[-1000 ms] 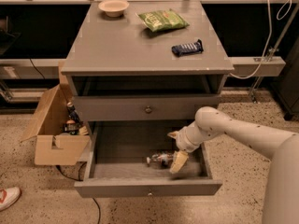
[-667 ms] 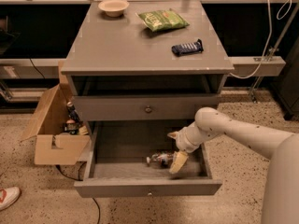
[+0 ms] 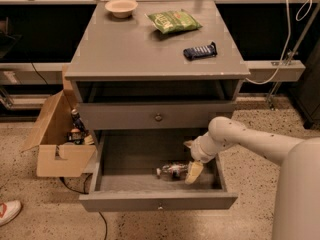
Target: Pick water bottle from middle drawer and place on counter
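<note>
— Reaching into the middle drawer (image 3: 135, 159), where does your gripper (image 3: 190, 162) sit?
— At its right side, jaws apart; your water bottle (image 3: 172, 170) lies flat just beside them.

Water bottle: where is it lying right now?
In the camera view the water bottle lies on its side on the floor of the open middle drawer, right of centre, with the gripper at its right end.
</note>
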`<state>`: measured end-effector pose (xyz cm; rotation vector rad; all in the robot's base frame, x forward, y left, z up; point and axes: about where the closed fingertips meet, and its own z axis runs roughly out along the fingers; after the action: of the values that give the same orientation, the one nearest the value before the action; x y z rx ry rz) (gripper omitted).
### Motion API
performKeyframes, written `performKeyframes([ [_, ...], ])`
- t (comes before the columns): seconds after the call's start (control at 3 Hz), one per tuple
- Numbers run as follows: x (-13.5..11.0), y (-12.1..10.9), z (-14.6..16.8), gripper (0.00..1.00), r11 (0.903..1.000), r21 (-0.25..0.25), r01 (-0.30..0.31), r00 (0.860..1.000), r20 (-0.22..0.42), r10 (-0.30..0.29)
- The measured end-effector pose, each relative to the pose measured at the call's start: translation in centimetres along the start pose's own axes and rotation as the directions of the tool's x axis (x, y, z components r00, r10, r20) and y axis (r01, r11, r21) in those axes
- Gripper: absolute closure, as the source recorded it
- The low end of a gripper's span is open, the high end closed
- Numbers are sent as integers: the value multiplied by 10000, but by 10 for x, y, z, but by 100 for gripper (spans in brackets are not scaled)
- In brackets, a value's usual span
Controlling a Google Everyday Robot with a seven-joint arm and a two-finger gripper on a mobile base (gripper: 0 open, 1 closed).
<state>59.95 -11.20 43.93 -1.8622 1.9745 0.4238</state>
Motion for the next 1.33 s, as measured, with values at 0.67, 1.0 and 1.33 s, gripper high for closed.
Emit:
performKeyframes([
  [0.67, 28, -20, 25, 0, 9997, 197, -140, 9996, -245, 145],
  [1.0, 37, -23, 43, 0, 9997, 6, -250, 9996, -128, 250],
  [1.33, 39, -24, 56, 19, 9995, -144, -266, 9996, 98, 268],
])
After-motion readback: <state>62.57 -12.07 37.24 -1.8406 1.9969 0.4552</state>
